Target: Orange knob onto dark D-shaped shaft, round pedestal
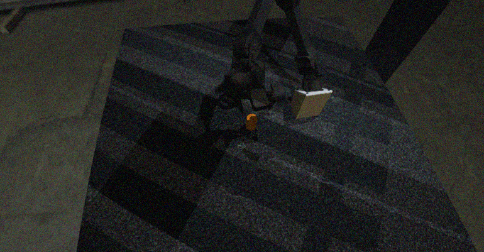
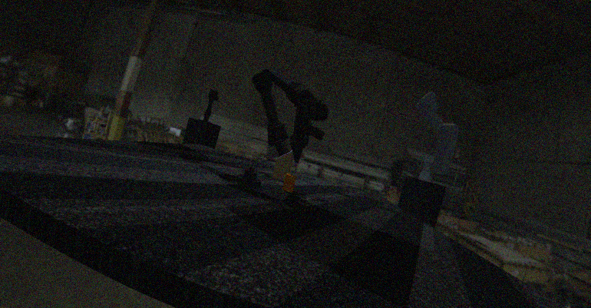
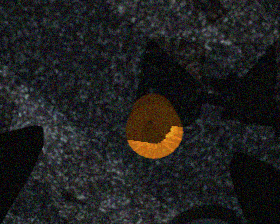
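The orange knob (image 1: 251, 123) (image 2: 288, 182) (image 3: 153, 117) stands upright. In the wrist view its top is mostly in shadow, with a bright orange crescent on the lower side. My gripper (image 3: 140, 149) is open and empty. Its dark fingers show at the left and right of the wrist view, well apart from the knob's sides. In the exterior view the gripper hangs above the knob. The round pedestal and the D-shaped shaft cannot be made out clearly in the dark. The knob's hole and its flat side cannot be read.
A tan box (image 1: 312, 104) (image 2: 283, 165) stands under the arm's base, behind the knob in the exterior view. A dark box (image 2: 422, 198) stands at the right in that view and another dark box (image 2: 202, 132) at the left. Dark shadows lie across the patterned surface around the knob.
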Action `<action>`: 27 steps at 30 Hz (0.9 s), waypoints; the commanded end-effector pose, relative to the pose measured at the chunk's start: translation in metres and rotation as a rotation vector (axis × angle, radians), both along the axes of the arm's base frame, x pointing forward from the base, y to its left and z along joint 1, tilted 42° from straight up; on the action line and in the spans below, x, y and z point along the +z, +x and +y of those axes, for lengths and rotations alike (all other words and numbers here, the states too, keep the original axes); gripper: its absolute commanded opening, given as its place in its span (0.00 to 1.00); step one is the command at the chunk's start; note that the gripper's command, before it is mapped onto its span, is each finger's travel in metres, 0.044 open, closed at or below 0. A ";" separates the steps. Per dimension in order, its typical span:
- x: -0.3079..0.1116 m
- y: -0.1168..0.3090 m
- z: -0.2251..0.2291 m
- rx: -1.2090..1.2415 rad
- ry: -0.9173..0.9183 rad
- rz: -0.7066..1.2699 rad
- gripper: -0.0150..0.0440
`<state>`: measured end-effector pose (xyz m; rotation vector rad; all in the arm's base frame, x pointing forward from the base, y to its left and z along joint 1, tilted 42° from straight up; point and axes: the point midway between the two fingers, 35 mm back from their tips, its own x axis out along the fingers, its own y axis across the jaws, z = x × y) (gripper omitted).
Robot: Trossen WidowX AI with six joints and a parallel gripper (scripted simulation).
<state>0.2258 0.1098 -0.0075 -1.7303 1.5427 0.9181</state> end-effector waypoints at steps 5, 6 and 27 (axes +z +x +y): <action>0.009 0.004 0.006 0.036 -0.123 -0.082 1.00; 0.009 0.004 0.006 0.036 -0.123 -0.082 1.00; 0.009 0.005 0.006 -1.156 0.068 -0.958 1.00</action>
